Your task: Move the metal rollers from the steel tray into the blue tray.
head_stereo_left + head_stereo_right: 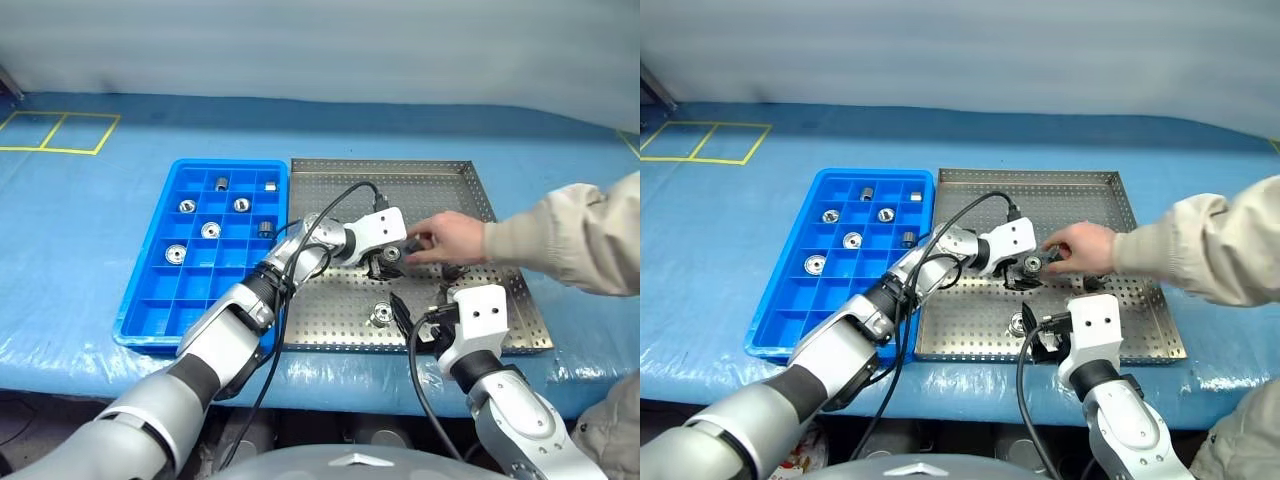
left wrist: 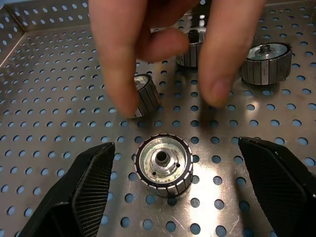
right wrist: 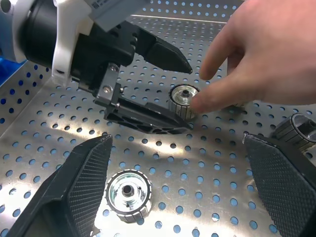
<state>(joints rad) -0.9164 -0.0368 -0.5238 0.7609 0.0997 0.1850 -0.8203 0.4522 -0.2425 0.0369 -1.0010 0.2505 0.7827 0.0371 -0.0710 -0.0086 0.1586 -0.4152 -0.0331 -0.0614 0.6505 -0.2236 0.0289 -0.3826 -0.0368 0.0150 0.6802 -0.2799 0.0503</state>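
Observation:
The steel tray [image 1: 380, 163] lies mid-table with the blue tray [image 1: 150, 300] to its left; several metal rollers [image 1: 210, 230] sit in the blue compartments. My left gripper [image 2: 176, 145] reaches across the steel tray, open, with one upright roller [image 2: 164, 165] on the perforated floor between its fingers, untouched. A person's hand [image 1: 450, 238] hovers just beyond it, a fingertip on a tilted roller [image 2: 143, 96]. My right gripper [image 3: 177, 140] is open at the tray's near edge, with a roller [image 3: 129, 193] standing near its left finger.
Two more rollers [image 2: 266, 61] stand farther out on the steel tray. The person's beige sleeve [image 1: 570, 240] comes in from the right over the tray's right edge. A black cable [image 1: 340, 200] loops above my left wrist. Yellow tape lines [image 1: 60, 130] mark the blue table cover.

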